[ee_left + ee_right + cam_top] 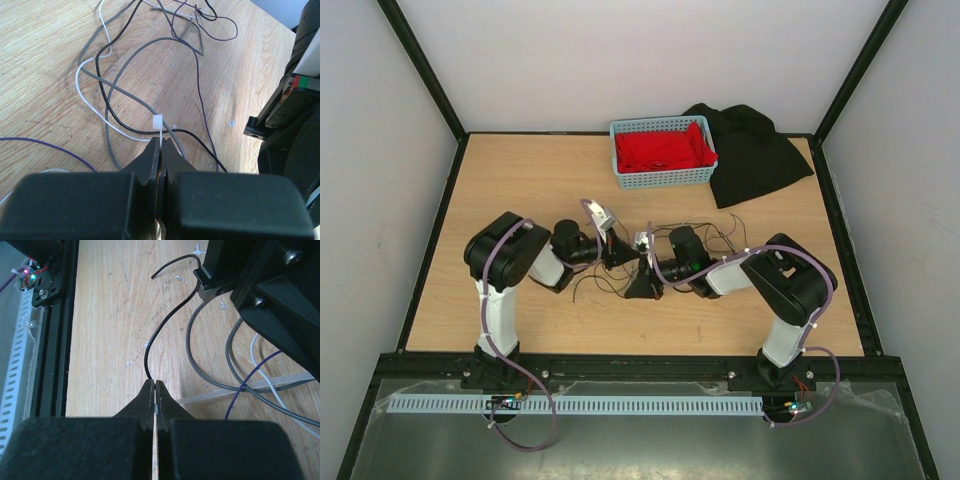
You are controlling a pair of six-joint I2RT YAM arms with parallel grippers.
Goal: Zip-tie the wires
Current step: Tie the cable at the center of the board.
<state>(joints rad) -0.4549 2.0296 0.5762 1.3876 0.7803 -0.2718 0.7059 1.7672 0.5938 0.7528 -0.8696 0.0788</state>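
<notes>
Left wrist view looks down the left gripper [161,148], whose jaws are pressed together on the white strap of a zip tie [157,121]. The tie's small square head sits just past the tips, at 12 o'clock from them, and is held over the wires [145,133] where grey, black and white strands cross. From that crossing the strands fan out over the wooden table [45,60] in loose loops toward 10, 12 and 1 o'clock, and a purple one trails down toward 5 o'clock.

On the right wrist camera, the right gripper [156,390] has its jaws closed tight. A black strand [148,352] curves in from 1 o'clock and meets the tips; whether it is actually clamped cannot be told. A pale flat strap [260,386] lies on the wood at 3 o'clock, with grey and purple strands crossing it.

From above, both arms reach inward and their grippers meet at mid-table, the wires sprawling around them, mostly toward 2 o'clock. A blue basket [663,178] holding a red cloth [660,150] stands at 12 o'clock near the far edge, with a black cloth [760,155] touching it on its 3 o'clock side.
</notes>
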